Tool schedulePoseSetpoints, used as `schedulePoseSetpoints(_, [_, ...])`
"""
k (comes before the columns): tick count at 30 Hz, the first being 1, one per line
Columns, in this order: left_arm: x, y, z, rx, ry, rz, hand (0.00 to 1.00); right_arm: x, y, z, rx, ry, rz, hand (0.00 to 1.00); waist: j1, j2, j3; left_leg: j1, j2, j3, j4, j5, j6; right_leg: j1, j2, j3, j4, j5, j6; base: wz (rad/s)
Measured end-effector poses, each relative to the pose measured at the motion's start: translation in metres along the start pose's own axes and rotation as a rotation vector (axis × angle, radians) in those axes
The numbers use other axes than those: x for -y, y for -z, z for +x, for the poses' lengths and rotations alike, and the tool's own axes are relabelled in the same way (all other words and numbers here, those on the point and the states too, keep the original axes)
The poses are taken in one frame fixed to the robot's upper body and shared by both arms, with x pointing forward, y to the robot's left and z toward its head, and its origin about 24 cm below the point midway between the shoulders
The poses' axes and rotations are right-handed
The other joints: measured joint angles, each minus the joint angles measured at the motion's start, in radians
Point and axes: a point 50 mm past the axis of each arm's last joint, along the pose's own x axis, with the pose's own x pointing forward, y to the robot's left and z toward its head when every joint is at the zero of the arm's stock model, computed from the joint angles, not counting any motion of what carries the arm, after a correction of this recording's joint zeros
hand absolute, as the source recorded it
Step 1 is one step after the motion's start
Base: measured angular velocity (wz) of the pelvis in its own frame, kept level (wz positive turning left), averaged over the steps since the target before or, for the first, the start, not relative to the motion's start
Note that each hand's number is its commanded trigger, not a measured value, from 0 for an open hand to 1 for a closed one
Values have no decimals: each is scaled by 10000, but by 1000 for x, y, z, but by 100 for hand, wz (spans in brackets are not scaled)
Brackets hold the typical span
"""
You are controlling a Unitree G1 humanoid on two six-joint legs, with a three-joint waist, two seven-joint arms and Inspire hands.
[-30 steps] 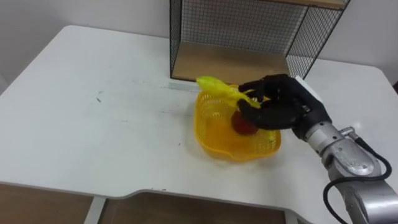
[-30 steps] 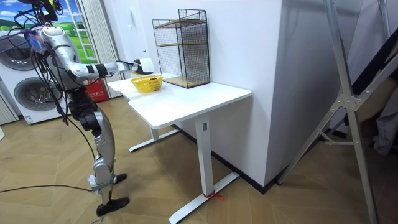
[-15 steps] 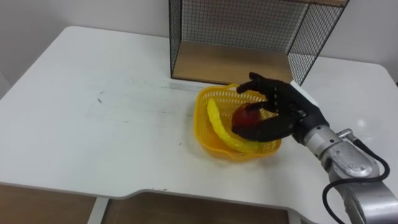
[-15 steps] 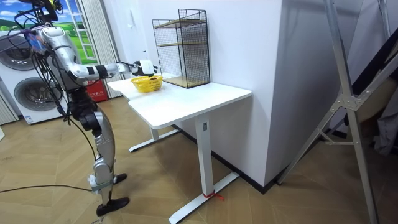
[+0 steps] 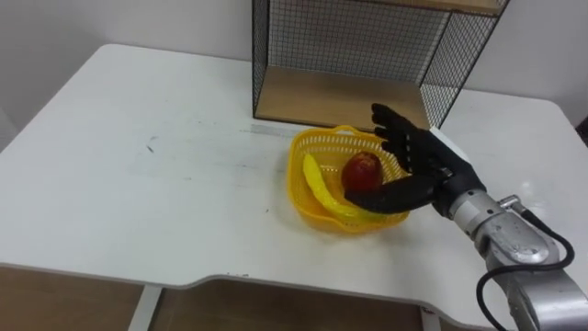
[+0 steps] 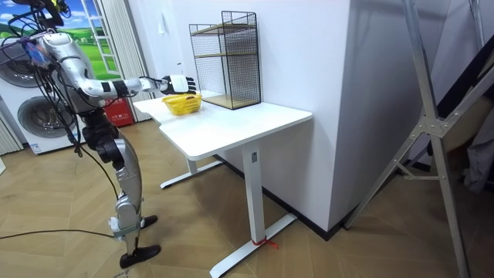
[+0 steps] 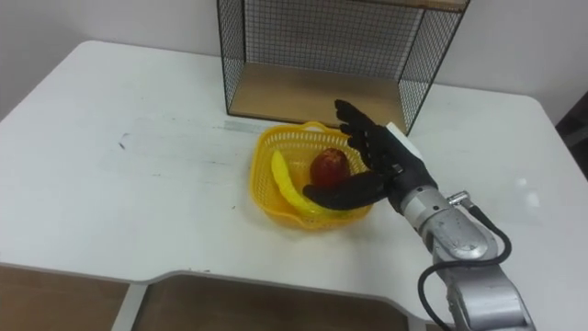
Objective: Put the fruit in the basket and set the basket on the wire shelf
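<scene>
Holds nothing in right hand [image 5: 418, 170], fingers spread straight over basket [image 5: 317, 140] rim; banana [image 5: 317, 184] and apple [image 5: 362, 169] inside, just before shelf [image 5: 331, 97].

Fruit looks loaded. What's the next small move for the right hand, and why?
Probably pull the right hand back to the right, away from the basket. The banana and apple both lie inside, the hand is open, fingers spread over that rim and thumb along the front wall, and the basket sits on the table before the wire shelf.
</scene>
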Motion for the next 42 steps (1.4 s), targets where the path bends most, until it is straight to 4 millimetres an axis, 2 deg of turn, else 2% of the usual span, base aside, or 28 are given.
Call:
schedulePoseSetpoints(6, [-3, 13, -1, -344, -64, -924, 0, 7, -2, -2, 309, 660, 1034, 0, 6, -25, 9, 2, -4, 52, -3, -14, 16, -67, 12, 100, -97, 6, 11, -2])
schedulePoseSetpoints(9, [-4, 21, -2, -544, -152, -1820, 0, 13, 2, -7, 315, 1287, 1602, 0, -1, 112, -51, 14, -11, 46, 22, -17, 24, -18, 6, 83, -133, 45, 29, 0])
schedulePoseSetpoints(12, [-3, 32, -3, -869, -177, -2894, 0, 21, 8, -15, 285, 2119, 2161, 0, -29, 360, -11, 182, -29, 39, -77, -17, 26, 142, -10, 59, -166, 53, 35, 1])
schedulePoseSetpoints(18, [-14, 39, -5, -1043, -1121, -5144, 0, 33, 28, -37, -345, 3599, 2614, 0, -200, 551, -80, 167, -62, -54, -173, -2, 24, 107, -26, -27, -208, 32, 42, 4])
schedulePoseSetpoints(21, [-32, 29, -6, -683, -2670, -6684, 0, 34, 35, -45, -605, 4172, 2932, 0, -267, 496, -69, 153, -83, -52, -217, 22, 33, 141, -32, -18, -251, 29, 44, 0])
schedulePoseSetpoints(23, [-50, 20, -9, -296, -4089, -7853, 0, 37, 43, -54, -858, 4666, 3283, 0, -255, 457, -94, 161, -97, -49, -256, 22, 35, 167, -31, 13, -332, 32, 45, 0])
schedulePoseSetpoints(27, [-73, 8, -17, 179, -5926, -9158, 0, 45, 48, -64, -1002, 5675, 3616, 0, -293, 432, -98, 188, -106, -46, -341, 23, 35, 180, -32, 11, -355, 33, 47, 0])
schedulePoseSetpoints(29, [-89, -1, -26, 664, -7028, -10335, 0, 50, 54, -74, -1165, 6464, 3995, 0, -210, 460, -103, 328, -93, -39, -392, 22, 31, 190, -30, -3, -348, 34, 48, 0])
schedulePoseSetpoints(33, [-117, -13, -46, 1445, -8962, -11594, 0, 54, 59, -84, -1383, 7309, 3994, 0, -110, 548, -127, 336, -75, -7, -445, 28, 20, 112, -25, 11, -325, 36, 46, -3])
schedulePoseSetpoints(36, [-141, -25, -69, 2587, -10529, -12520, 0, 53, 64, -90, -1679, 7555, 3831, 0, 56, 649, -156, 429, -77, 1, -564, 32, 19, 129, -27, 116, -327, 36, 47, -6])
schedulePoseSetpoints(38, [-158, -33, -92, 3657, -11728, -13031, 0, 55, 69, -100, -1924, 7829, 3623, 0, 60, 686, -156, 442, -79, -22, -572, 32, 17, 134, -26, 108, -328, 36, 47, 0])
schedulePoseSetpoints(42, [-178, -41, -124, 5017, -13290, -13709, 0, 55, 70, -106, -2036, 8136, 3539, 0, 100, 746, -148, 472, -74, -12, -603, 31, 16, 128, -24, 126, -326, 35, 47, -2])
